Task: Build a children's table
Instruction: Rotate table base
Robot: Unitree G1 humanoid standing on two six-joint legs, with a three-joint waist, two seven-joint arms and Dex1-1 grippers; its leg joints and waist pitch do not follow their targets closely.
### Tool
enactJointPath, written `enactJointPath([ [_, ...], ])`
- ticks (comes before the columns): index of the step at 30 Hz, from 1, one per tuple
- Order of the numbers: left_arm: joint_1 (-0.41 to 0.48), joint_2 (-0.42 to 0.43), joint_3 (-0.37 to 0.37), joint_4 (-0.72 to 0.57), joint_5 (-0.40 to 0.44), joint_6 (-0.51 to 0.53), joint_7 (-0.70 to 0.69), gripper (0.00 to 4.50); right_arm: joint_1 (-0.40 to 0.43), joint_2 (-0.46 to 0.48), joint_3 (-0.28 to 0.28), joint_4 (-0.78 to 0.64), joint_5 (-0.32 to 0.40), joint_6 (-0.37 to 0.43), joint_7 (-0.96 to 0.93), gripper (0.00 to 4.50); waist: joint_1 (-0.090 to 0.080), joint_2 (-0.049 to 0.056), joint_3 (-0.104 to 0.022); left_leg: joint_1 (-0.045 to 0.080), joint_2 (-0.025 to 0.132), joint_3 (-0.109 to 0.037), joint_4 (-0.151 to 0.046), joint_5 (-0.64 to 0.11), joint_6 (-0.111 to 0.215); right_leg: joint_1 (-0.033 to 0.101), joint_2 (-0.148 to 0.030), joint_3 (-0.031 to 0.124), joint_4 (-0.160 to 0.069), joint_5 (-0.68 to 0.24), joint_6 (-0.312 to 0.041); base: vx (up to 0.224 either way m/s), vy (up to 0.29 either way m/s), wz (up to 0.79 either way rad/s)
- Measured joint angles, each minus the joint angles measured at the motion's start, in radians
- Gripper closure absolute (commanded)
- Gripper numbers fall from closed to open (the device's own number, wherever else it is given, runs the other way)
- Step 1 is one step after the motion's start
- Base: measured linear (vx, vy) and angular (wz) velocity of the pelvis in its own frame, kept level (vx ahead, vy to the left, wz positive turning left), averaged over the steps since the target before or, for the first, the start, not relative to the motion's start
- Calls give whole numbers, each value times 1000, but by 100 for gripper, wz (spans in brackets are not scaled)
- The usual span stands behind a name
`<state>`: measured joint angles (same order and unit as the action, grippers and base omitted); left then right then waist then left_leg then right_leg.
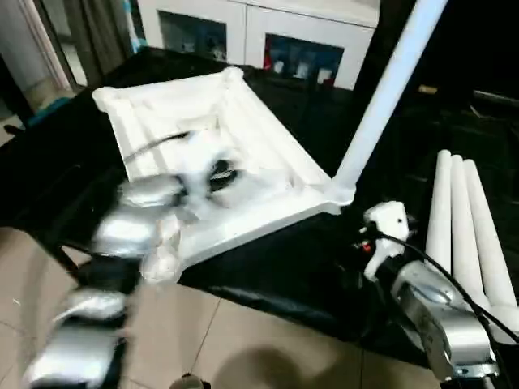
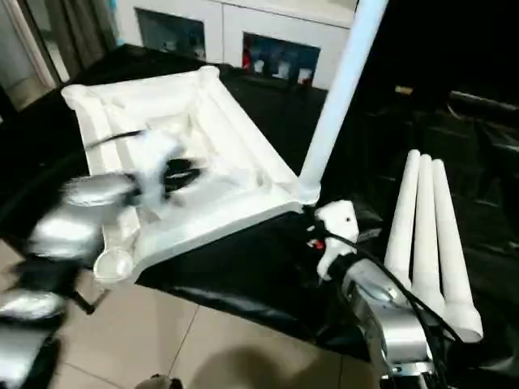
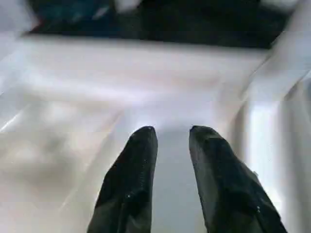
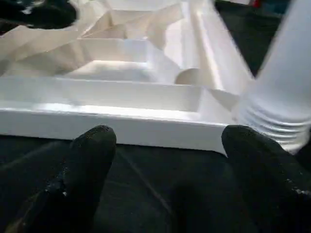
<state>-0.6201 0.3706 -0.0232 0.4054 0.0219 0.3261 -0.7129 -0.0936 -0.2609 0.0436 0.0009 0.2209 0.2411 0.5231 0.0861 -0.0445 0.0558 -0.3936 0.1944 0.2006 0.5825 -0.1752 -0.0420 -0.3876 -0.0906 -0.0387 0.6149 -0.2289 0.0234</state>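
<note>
The children's table top (image 1: 276, 166) lies upside down on the black cloth, ribbed underside up. One white leg (image 1: 381, 97) stands upright in its near-right corner socket (image 1: 339, 193). Three more white legs (image 1: 470, 219) lie side by side at the right. My left gripper (image 3: 172, 133) hovers over the ribbed underside (image 3: 73, 126), blurred in the head views, its fingers a little apart with nothing between them. My right gripper (image 4: 165, 141) is open wide just in front of the top's near rim (image 4: 112, 126), beside the base of the standing leg (image 4: 282, 97).
The black-cloth work table (image 1: 268, 275) ends close to me, with tiled floor (image 1: 227, 340) below. The top's near-left corner (image 1: 162, 263) hangs over that edge. A white cabinet with glass doors (image 1: 300, 57) stands behind.
</note>
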Motion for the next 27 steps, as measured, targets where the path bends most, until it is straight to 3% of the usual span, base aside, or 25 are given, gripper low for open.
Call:
enactJointPath([
  [4, 41, 149, 49, -97, 117, 116, 98, 254, -23, -7, 42, 42, -71, 33, -40, 60, 0, -6, 1, 1, 0, -1, 3, -2, -7, 1, 0, 0, 2, 1, 0, 0, 0, 0],
  [8, 66, 216, 105, -114, 218, 158, 266, 254, -36, 3, 49, 101, -114, 47, -87, 60, 1, -12, 1, 2, 0, -1, 5, -1, -8, 4, -1, 0, 2, 3, 0, 0, 0, 0],
  [11, 102, 263, 111, -116, 250, 201, 304, 254, -67, 15, 65, 136, -129, 61, -110, 60, -1, -17, -1, 3, 0, -1, 5, -1, -9, 4, -1, 1, 2, 4, 0, 0, 0, 0],
  [17, 217, 239, 43, -152, 226, 266, 196, 254, -156, 75, 64, 262, -159, 28, -191, 60, 2, -19, -1, 3, 0, -1, 5, 1, -11, 3, -1, 1, 6, 4, 0, 0, 0, 0],
  [21, 231, 212, -1, -215, 187, 285, 136, 254, -226, 118, 64, 320, -173, 9, -229, 60, 0, -22, 0, 4, 0, -2, 5, 3, -14, 2, 0, 1, 11, 4, 0, 0, 0, 0],
  [27, 254, 249, -42, -326, 132, 358, 12, 254, -306, 147, 46, 431, -177, 7, -281, 60, -3, -21, 0, 7, 0, -2, 5, 5, -17, 2, 0, 2, 15, 4, 0, 0, 0, 0],
])
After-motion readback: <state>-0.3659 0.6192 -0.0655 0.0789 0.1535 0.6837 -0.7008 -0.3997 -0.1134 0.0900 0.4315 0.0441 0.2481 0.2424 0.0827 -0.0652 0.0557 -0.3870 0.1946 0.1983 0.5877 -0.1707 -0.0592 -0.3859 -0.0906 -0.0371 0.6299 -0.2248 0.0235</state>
